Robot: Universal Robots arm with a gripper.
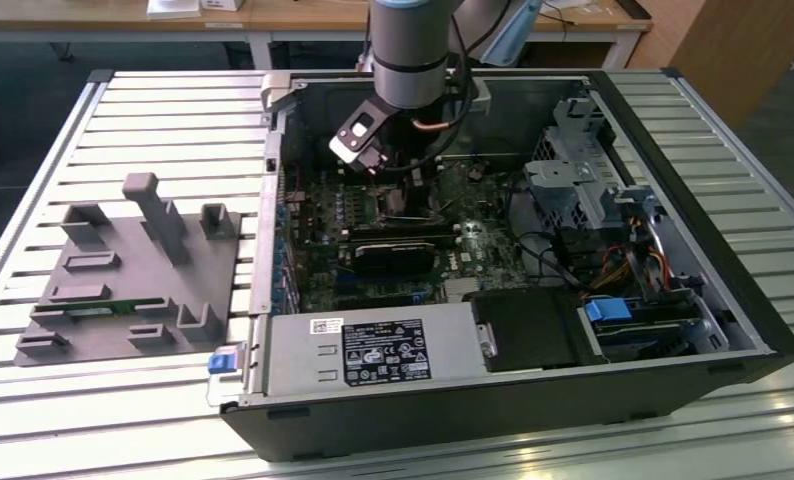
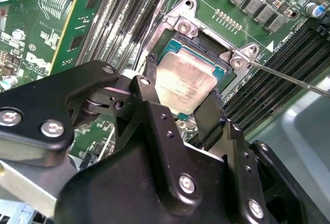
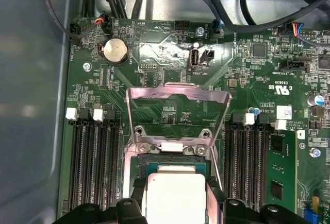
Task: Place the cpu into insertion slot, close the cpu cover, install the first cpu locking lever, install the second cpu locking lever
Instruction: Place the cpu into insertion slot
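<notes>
The hand (image 2: 183, 81) is right down over the socket, its two black fingers (image 2: 151, 74) pressed against opposite edges of the cpu (image 2: 188, 77). It looks clenched on the chip, not let go. The chip's pale metal top faces up, square over the insertion slot (image 2: 198, 37). From these angles I can't say whether it is fully bedded in or hovering just above the contacts.

So step one is under way, and I'd call it close to finished but not confirmed. In the first wrist view the cpu cover (image 3: 178, 89) stands flipped up and back from the socket, wide open, with green board showing through its cut-out. That step is not done. A thin locking lever (image 2: 289, 75) sticks out to the side of the socket, unlatched. The other lever I can't pick out.

Around the socket lies the motherboard (image 3: 170, 54), with long dark memory slots on both sides. In the exterior view the arm (image 1: 411, 50) reaches down into the open computer case (image 1: 717, 300). The case lies on the slatted table (image 1: 144, 110), and a grey fixture (image 1: 130, 270) sits well apart on the exterior view's left.
</notes>
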